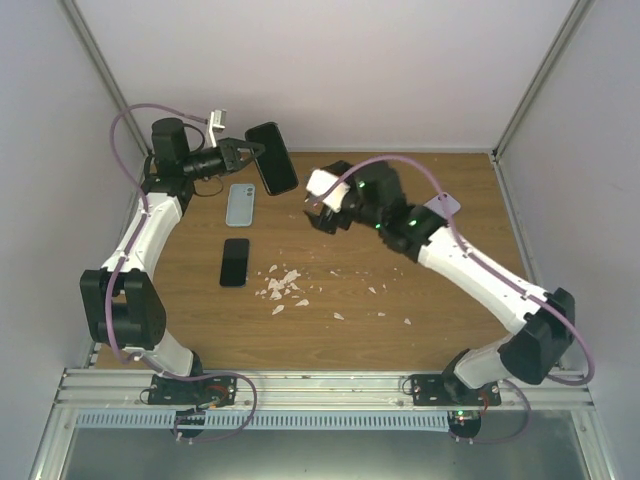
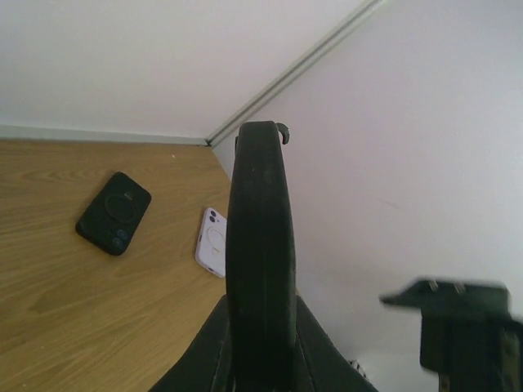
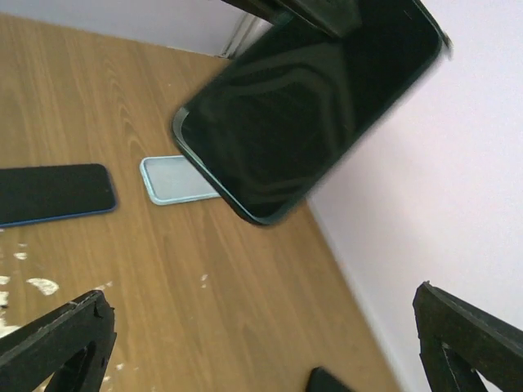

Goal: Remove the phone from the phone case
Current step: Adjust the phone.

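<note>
My left gripper point(image 1: 243, 152) is shut on a black phone in a dark case point(image 1: 272, 158) and holds it up in the air at the back left. In the left wrist view the cased phone point(image 2: 261, 212) stands edge-on between the jaws. My right gripper point(image 1: 322, 205) is open and empty, just right of the phone and not touching it. In the right wrist view the phone's glossy screen point(image 3: 310, 106) faces the camera, above and beyond my wide-open fingers point(image 3: 57, 343).
A light-blue case point(image 1: 240, 204) and a bare black phone point(image 1: 235, 262) lie on the wooden table below the held phone. White crumbs point(image 1: 285, 285) litter the middle. A black ringed case point(image 2: 114, 212) and a white phone point(image 2: 212, 241) lie near the right wall.
</note>
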You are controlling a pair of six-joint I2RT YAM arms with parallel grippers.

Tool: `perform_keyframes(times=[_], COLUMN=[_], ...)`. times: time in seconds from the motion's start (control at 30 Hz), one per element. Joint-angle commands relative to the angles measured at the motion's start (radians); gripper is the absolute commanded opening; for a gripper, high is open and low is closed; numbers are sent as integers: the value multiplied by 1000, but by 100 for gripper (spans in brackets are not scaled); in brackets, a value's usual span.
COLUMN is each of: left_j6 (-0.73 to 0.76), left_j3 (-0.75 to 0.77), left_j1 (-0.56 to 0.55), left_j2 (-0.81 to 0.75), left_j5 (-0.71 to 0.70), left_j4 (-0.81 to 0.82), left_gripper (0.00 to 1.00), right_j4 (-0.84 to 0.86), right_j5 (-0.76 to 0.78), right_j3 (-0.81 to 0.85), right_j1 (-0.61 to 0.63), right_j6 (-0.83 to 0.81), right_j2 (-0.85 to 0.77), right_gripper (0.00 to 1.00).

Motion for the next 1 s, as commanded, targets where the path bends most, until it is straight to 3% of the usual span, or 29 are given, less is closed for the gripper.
perform_keyframes(times=[0.0, 0.37, 0.5, 0.97], left_j6=[112, 349, 446, 679], left_j3=[36, 85, 104, 123], left_j1=[-2, -106, -163, -333], left_j2=[-24, -16, -16, -47], left_j5=[122, 228, 276, 216], left_j4=[62, -81, -171, -351], left_gripper=[0, 0, 0, 0], right_j4=[-133, -55, -10, 103], right_j5=[-376, -890, -991, -1081], right_j3=[35, -96, -130, -191], right_j1=[-147, -381, -413, -414], right_j6=[263, 558, 597, 739], right_j2=[-67, -150, -147, -129], right_gripper=[100, 100, 99, 66])
